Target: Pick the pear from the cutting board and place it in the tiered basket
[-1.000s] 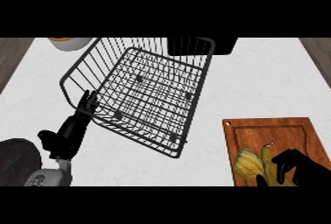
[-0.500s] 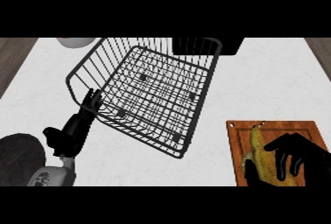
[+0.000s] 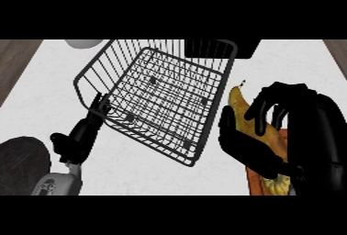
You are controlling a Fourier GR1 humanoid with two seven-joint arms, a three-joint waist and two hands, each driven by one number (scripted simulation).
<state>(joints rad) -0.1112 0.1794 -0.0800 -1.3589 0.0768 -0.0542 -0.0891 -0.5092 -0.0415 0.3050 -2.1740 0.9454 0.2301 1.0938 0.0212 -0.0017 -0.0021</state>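
Grasping pear (image 3: 238,103): right hand (image 3: 284,124), fingers curled, beside tiered basket (image 3: 163,98); left hand (image 3: 85,131) relaxed, straight-fingered; no legible writing.

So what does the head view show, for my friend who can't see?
The right hand curls around a yellow pear, lifted beside a black wire basket on a white counter. The left hand rests open by the basket.

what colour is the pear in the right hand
Yellow, shading to orange-yellow lower down, seen in the head view: pear held in the right hand.
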